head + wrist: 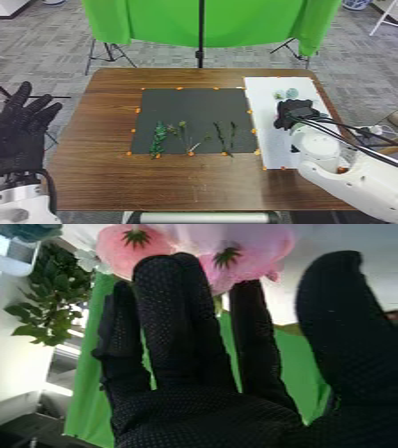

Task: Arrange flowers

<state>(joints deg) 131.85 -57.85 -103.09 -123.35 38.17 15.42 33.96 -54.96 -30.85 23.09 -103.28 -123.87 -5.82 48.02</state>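
A green cloth [142,22] hangs behind a brown wooden table [164,187], where a dark mat [191,110] and, to its right, a white board [271,125] lie side by side. Over the board is my right hand [298,111], fingers straight and thumb held wide apart from them; my left hand [19,132] is beyond the table's left side, its fingers straight too.

The flower stems lie in a row on the mat, left of my right hand and well apart from it: a full, leafy green stem [158,137], slim budded stems [183,134] in the middle, and thin dark stems [233,132] nearest the board. Two pale green rounded pieces [291,93] sit on the board, just past my right fingers.

In the right wrist view, pink blooms sit at my fingertips, one coral pink [133,246], the other paler pink [244,254], each with a dark green, star-shaped base; I cannot tell whether my fingers touch them. That view also shows leafy greenery [58,284] and a blue-grey bloom [31,231], while the head view gives the mat's row of stems and, smallest, the orange markers [138,110] edging it.
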